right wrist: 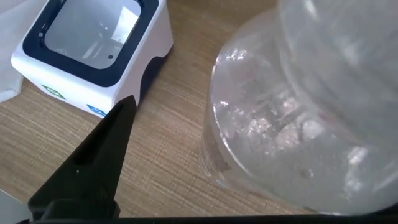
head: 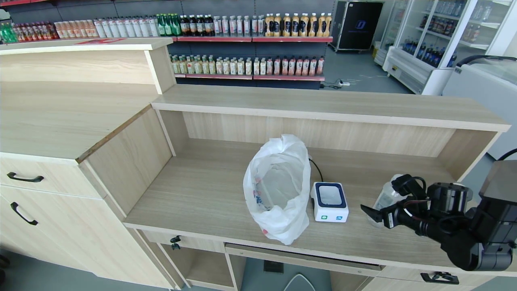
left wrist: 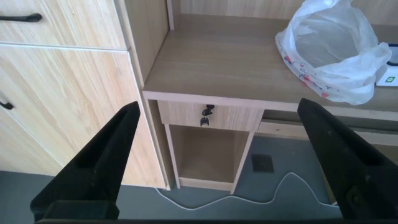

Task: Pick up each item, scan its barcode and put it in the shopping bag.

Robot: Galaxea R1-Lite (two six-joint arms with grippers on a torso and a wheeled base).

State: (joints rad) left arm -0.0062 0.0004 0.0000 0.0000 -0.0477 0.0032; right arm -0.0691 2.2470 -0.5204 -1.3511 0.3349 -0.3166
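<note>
Clear plastic bottle (head: 384,199) stands on the pale wooden counter (head: 202,190), at 3 o'clock from the white, blue-rimmed box scanner (head: 329,201), which sits just at 3 o'clock from the white plastic shopping bag (head: 278,190). The right gripper (head: 378,195) straddles the bottle with its jaws spread. The left gripper (left wrist: 219,103) gapes wide, empty.

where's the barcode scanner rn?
Head view: the scanner sits on the counter, right of centre, close beside the shopping bag on its left, with the clear bottle farther off on its right.
</note>
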